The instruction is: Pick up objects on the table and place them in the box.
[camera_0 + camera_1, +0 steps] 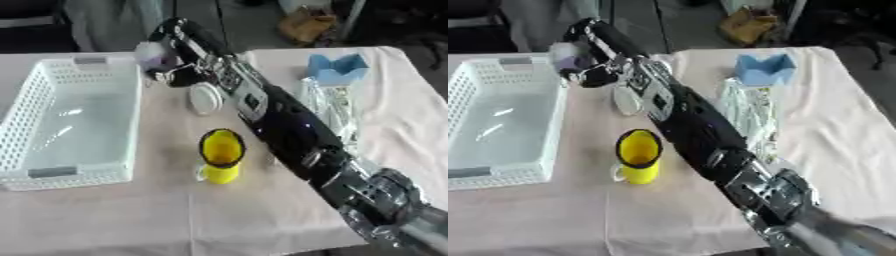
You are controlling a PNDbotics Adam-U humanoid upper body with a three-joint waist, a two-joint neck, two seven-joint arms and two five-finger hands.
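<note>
My right arm stretches from the lower right corner diagonally up to the far left. Its hand (179, 45) hangs just beside the far right corner of the white lattice basket (136, 125), fingers curled round a small pale, slightly purple object (154, 55). The basket's inside looks bare. A yellow cup (220, 155) with a dark rim stands upright on the cloth, just left of my forearm. A white round object (205, 98) lies between the cup and the hand. My left hand shows in neither view.
A blue open-topped paper box (337, 69) sits at the far right. A silver crinkled foil pack (750, 107) lies in front of it, partly behind my arm. The table carries a pale cloth; its front edge is close below.
</note>
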